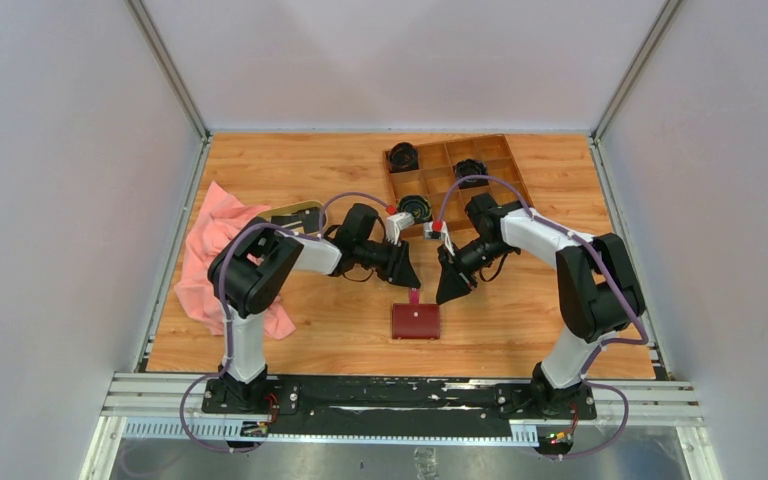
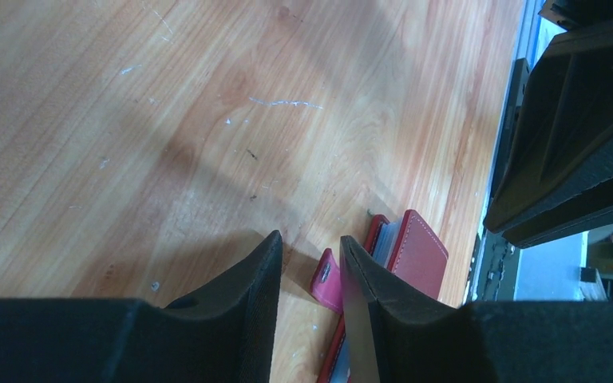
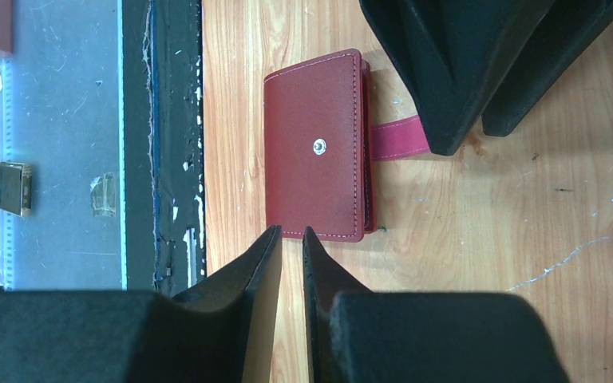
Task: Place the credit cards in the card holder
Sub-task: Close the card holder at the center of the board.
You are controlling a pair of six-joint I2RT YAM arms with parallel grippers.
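Surface: light wooden tabletop (image 1: 290, 335)
Centre: dark red leather card holder (image 1: 415, 321), folded shut
Left fingers (image 2: 239, 319): apart
Right fingers (image 3: 247, 295): narrowly apart

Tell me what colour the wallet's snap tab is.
Pinkish red tab, brighter than the dark red wallet; clearest in the right wrist view.

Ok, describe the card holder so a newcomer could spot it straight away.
On the wooden table, look near the middle, nearer than the wooden compartment box at the far side. There lies the card holder, folded over. It is the only small dark red leather rectangle, with pale stitching, a metal snap stud on top and a red tab poking from one edge.
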